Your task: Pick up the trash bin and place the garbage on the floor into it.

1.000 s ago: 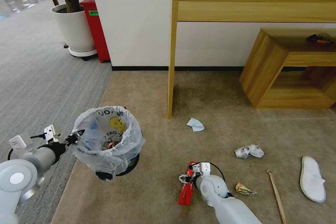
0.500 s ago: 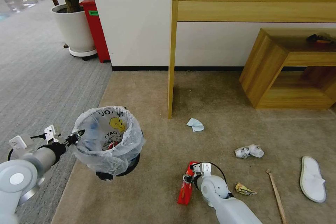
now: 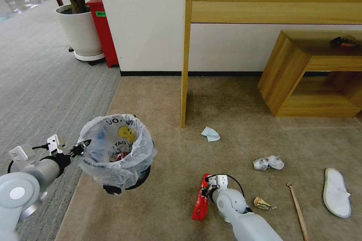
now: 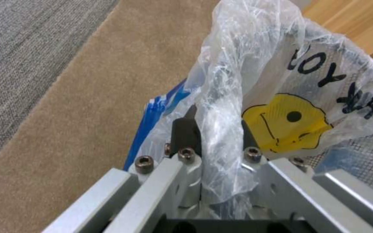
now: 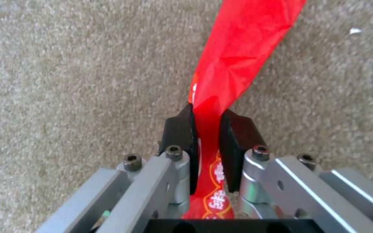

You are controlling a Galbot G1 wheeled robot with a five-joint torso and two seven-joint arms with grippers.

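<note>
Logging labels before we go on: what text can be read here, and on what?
"YAO", partial, upside down: bag lining the trash bin held by the left gripper.
White characters on the red wrapper in the right gripper: unreadable.
Green label on the red cabinet: too small.

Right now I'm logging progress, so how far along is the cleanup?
Done: the left gripper holds the trash bin lifted, red litter already inside. In hand: the right gripper is shut on a red wrapper. Left on the floor: blue-white paper, crumpled paper, small wrapper, stick, slipper.
</note>
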